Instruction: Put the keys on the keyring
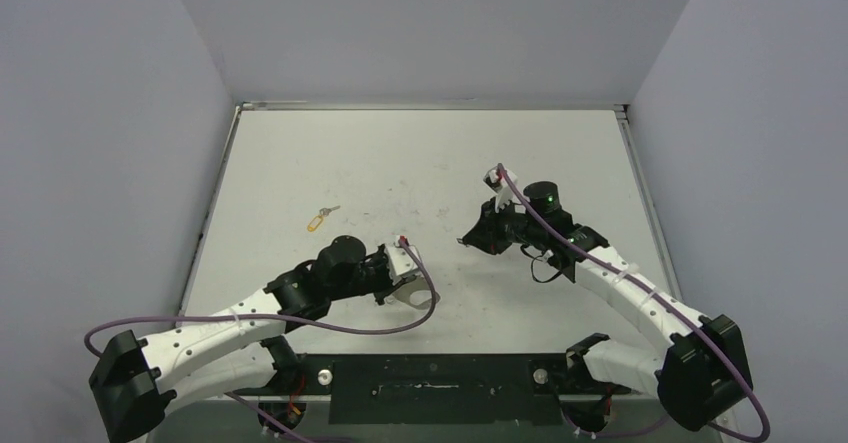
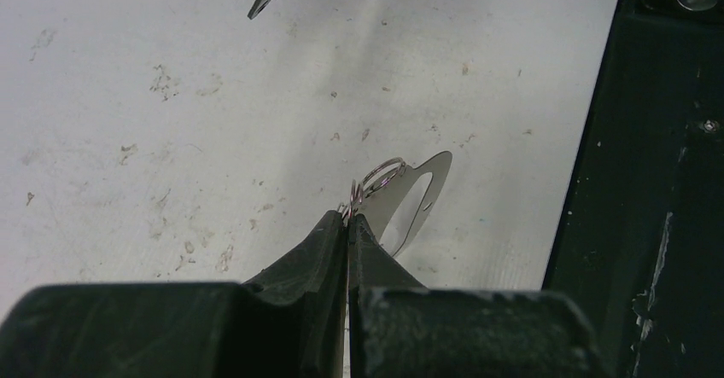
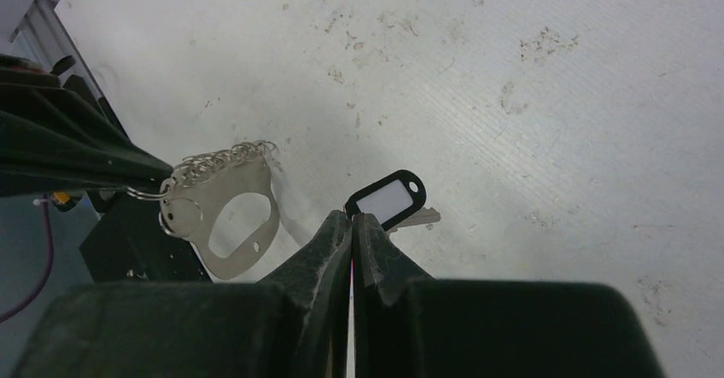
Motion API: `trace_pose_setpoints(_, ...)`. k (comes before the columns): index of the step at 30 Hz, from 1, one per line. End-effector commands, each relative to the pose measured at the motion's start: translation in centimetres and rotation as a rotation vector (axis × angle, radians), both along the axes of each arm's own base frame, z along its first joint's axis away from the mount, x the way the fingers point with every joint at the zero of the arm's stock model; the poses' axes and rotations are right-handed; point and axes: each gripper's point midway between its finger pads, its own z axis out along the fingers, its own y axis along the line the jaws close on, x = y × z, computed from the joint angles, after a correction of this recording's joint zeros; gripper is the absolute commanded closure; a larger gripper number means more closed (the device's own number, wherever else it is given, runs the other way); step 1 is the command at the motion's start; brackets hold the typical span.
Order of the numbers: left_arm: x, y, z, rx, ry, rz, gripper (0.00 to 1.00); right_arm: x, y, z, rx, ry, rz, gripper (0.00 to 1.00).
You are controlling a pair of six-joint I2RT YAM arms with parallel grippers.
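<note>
Above the scuffed desk (image 1: 420,153), the left pincer (image 2: 348,218) is pinching the keyring (image 2: 423,192) by its chain (image 2: 380,173), presenting it to the right pincer (image 3: 352,218), clamped tight on the black-tagged key (image 3: 386,199).

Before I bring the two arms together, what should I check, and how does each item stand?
1. Left gripper shut on the keyring, at its small rings: ok.
2. Right gripper shut on the black-tagged key: ok.
3. Gap between that key and the keyring unobstructed: ok.
4. A ring pried open for threading: cannot tell.
5. Yellow-tagged key lying clear of both arms on the table: ok.
</note>
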Motion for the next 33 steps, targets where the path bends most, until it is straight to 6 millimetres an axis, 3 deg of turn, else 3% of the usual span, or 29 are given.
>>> trace_pose_setpoints(1, 1.0, -1.7, 2.8, -0.081, -0.073, -0.002, 1.0, -1.7, 0.1, 0.9, 0.032, -0.028, 0.058, 1.0)
trace_pose_setpoints(9, 1.0, -2.4, 3.5, -0.133, -0.079, 0.001, 1.0, -4.5, 2.6, 2.7, 0.066, -0.117, 0.186, 1.0)
trace_pose_setpoints(21, 0.9, -2.6, 3.4, -0.14, -0.07, 0.006, 1.0, -5.7, 4.5, 3.8, 0.015, -0.179, 0.299, 1.0)
trace_pose_setpoints(33, 0.7, -3.1, 3.4, -0.14, -0.077, -0.012, 1.0, -8.2, 6.2, 4.7, -0.029, -0.228, 0.474, 1.0)
